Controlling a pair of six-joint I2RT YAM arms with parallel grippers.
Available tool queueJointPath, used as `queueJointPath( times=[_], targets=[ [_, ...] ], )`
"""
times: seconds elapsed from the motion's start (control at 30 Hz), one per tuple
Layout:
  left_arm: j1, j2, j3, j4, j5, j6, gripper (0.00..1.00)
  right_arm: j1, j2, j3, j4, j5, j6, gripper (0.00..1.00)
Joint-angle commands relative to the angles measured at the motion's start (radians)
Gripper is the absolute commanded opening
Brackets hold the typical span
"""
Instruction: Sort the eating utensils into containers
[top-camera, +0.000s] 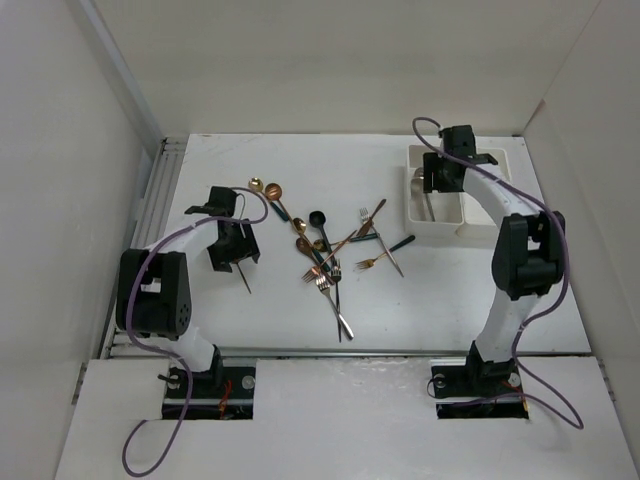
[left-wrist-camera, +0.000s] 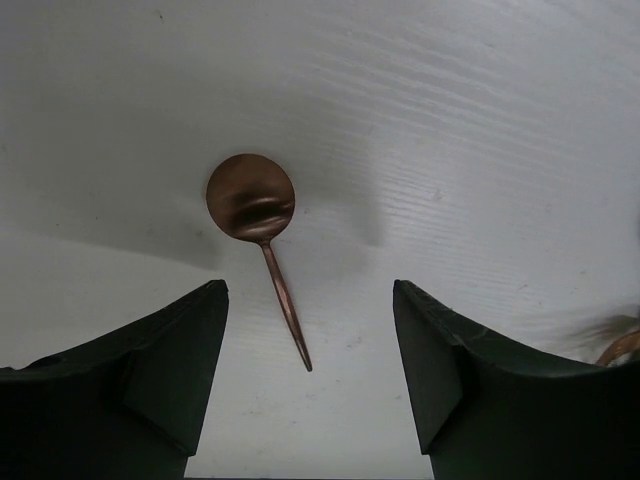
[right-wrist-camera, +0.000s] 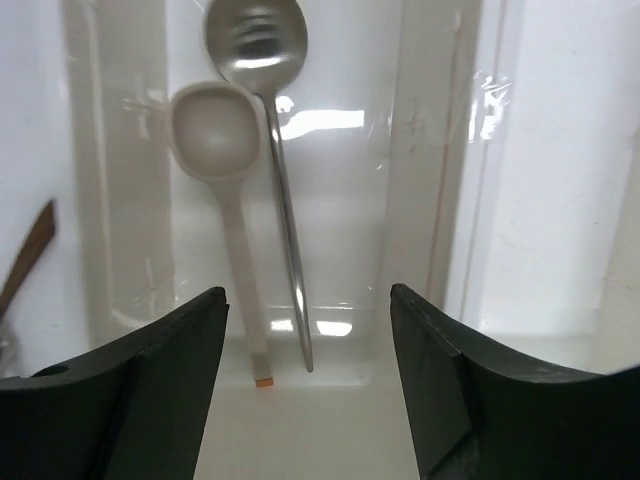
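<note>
The left hand (left-wrist-camera: 308, 292) hangs low over the worktop (left-wrist-camera: 470, 110), its dark, wedge-shaped fingers parted and holding nothing. A copper spoon (left-wrist-camera: 250, 197) lies between them and touches neither; its round bowl points away and its thin stem runs back toward the wrist. This looks like the approach to a pick. The next move calls for lowering until the fingertips flank the stem, then closing across it. The stem is slim, smooth metal lying flat on the faintly grained white board, so the pinch must land square or it may skid out.

The right hand (right-wrist-camera: 308, 295) is poised above one white bin (right-wrist-camera: 430, 170) of the containers (top-camera: 440, 228), fingers likewise spread and empty. Below it a polished silver spoon (right-wrist-camera: 283, 180) and a matt white spoon (right-wrist-camera: 213, 130) with a squarish bowl rest side by side on the glossy plastic floor. The other forks and spoons (top-camera: 330, 255) lie tangled mid-worktop, outside the containers, so sorting seems at an early stage.
</note>
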Motion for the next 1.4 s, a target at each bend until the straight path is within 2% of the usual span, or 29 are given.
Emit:
queueJointPath(
  times=[0.0,0.37,0.43,0.47,0.53,0.67,0.77,0.8,0.93,0.97,1.03,1.07,1.2,1.37],
  targets=[
    [0.001,0.037,-0.007,-0.036,-0.022,-0.026,0.63,0.002,-0.118,0.009,0.008,-0.001,-0.001,0.72],
    [0.01,0.112,-0.016,-0.018,-0.031,-0.035,0.44,0.002,-0.26,-0.026,0.018,-0.001,-0.001,0.72],
    [0.01,0.121,-0.016,-0.008,-0.031,-0.035,0.34,0.002,-0.284,-0.026,0.018,0.009,-0.001,0.73],
    [0.01,0.121,-0.025,-0.008,-0.02,-0.035,0.2,0.002,-0.301,-0.017,0.018,0.02,-0.001,0.73],
    [0.01,0.121,-0.025,0.001,-0.011,-0.035,0.0,0.002,-0.328,-0.008,0.018,0.02,-0.001,0.73],
    [0.022,0.112,-0.036,0.039,0.0,-0.024,0.0,0.002,-0.374,-0.008,0.018,0.003,-0.001,0.73],
    [0.054,0.059,0.016,0.048,0.07,0.003,0.0,0.044,-0.413,-0.017,0.028,-0.011,-0.047,0.73],
    [0.054,0.043,0.05,0.038,0.14,0.003,0.0,0.064,-0.422,-0.028,0.042,-0.011,-0.063,0.73],
    [0.054,-0.056,0.336,0.082,0.32,0.012,0.0,0.216,-0.463,-0.07,0.097,-0.084,-0.14,0.83],
    [0.035,-0.072,0.388,0.1,0.329,0.037,0.0,0.298,-0.464,-0.071,0.117,-0.116,-0.151,0.89],
    [-0.004,-0.098,0.479,0.165,0.33,0.086,0.0,0.383,-0.474,-0.071,0.191,-0.185,-0.16,0.96],
    [-0.036,-0.122,0.534,0.189,0.33,0.104,0.0,0.461,-0.474,-0.051,0.218,-0.26,-0.16,0.98],
    [-0.059,-0.167,0.558,0.288,0.451,0.071,0.0,0.59,-0.413,0.038,0.35,-0.434,-0.121,0.99],
    [-0.13,-0.213,0.532,0.324,0.5,0.049,0.0,0.614,-0.268,0.17,0.394,-0.498,0.014,0.98]
  ],
)
